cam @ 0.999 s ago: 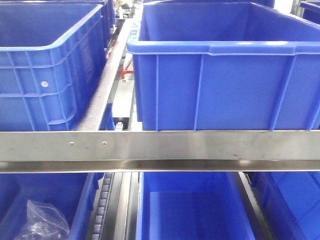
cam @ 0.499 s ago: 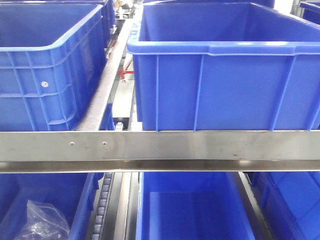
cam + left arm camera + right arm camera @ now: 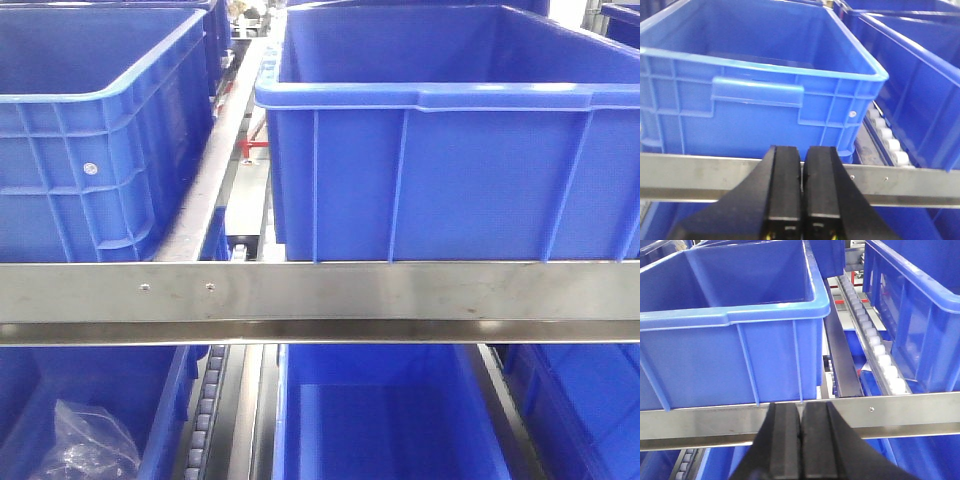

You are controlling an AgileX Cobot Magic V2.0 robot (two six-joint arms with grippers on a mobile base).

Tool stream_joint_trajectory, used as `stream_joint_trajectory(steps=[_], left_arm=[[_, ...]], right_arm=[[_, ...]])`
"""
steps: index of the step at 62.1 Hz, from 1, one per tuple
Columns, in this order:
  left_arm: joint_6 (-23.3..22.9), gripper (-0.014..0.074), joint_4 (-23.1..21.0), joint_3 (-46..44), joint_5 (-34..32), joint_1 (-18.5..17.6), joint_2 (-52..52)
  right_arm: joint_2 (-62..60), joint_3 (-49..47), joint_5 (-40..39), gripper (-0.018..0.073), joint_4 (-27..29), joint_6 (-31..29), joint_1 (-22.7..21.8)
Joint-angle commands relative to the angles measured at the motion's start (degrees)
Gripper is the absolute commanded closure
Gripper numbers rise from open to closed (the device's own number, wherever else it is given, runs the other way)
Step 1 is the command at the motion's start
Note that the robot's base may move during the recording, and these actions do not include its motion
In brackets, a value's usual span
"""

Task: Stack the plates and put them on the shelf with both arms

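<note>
The scene was lit brightly and evenly from overhead, with a cool bluish cast. Pale glare was thrown along the top rims of the blue crates, and dull smeared reflections were carried on the steel front rail of the shelf. Below that rail, the lower tier was left in deeper shadow. In the wrist views, the dark gripper fingers nearest the lens were rendered soft and underexposed, and the crate behind the rail was slightly blurred. A blown-out white patch was seen above the rail, at the front view's upper right corner
</note>
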Motion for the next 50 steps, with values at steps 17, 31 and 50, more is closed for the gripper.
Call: stream_joint_trajectory(steps=[17,31,50], left_arm=[[5.27,0.0506,-4.51,1.22,-7.06,0.11,-1.09],[5.27,0.0506,-4.51,1.22,-7.17,0.11,-1.09],[5.27,0.0506,-4.51,1.22,-7.17,0.11,-1.09]], right_arm=[[-1.3,-0.96,-5.47,0.0507,-0.45,-0.1,-0.3],[-1.3,-0.96,-5.47,0.0507,-0.45,-0.1,-0.3],[-1.3,-0.96,-5.47,0.0507,-0.45,-0.1,-0.3]])
